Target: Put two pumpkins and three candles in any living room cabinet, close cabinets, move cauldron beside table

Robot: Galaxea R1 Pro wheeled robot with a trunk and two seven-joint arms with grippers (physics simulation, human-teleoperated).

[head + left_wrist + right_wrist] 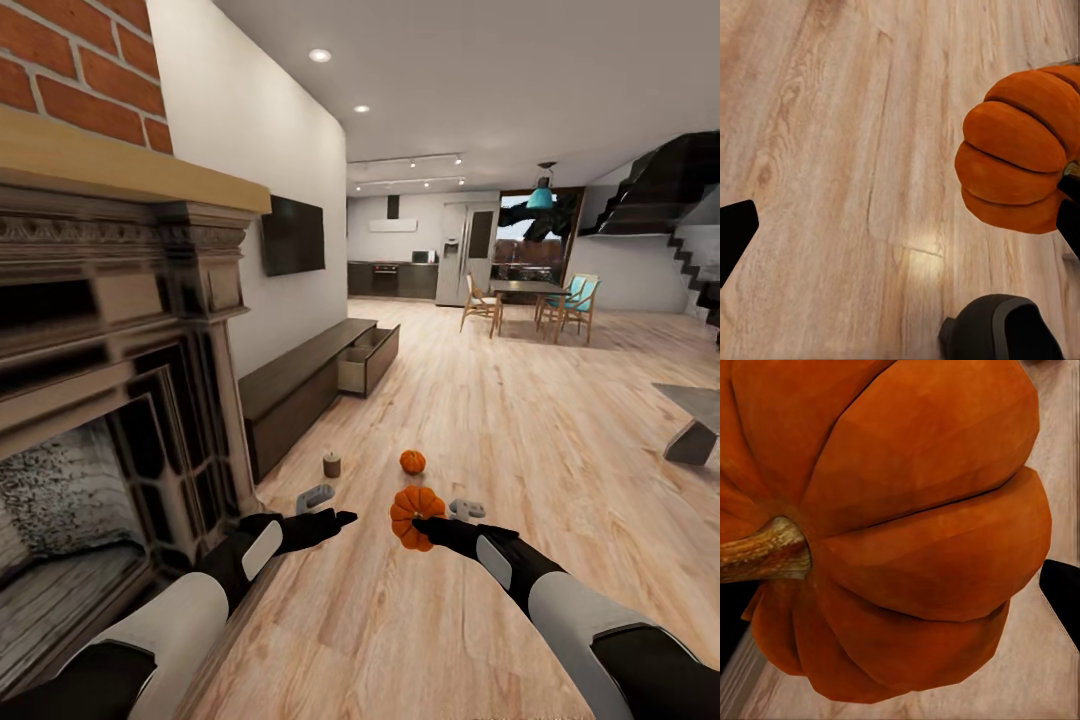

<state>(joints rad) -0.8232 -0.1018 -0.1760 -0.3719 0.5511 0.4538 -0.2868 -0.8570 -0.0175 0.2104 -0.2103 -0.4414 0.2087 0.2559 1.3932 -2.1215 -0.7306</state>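
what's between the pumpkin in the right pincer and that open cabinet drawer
Nothing visible blocks it. The held pumpkin faces bare floor up to the open drawer; the candle and second pumpkin sit close to that line.

Left arm: white upper sleeve, black forearm, reaching forward and low. Left tool (335,519): fingers spread apart, nothing between them, pointing toward the other arm. Right arm: same colouring, reaching forward and inward. Right tool (418,525): fingers clamped on a pumpkin (414,516), held clear of the floor, stem sideways in the right wrist view.
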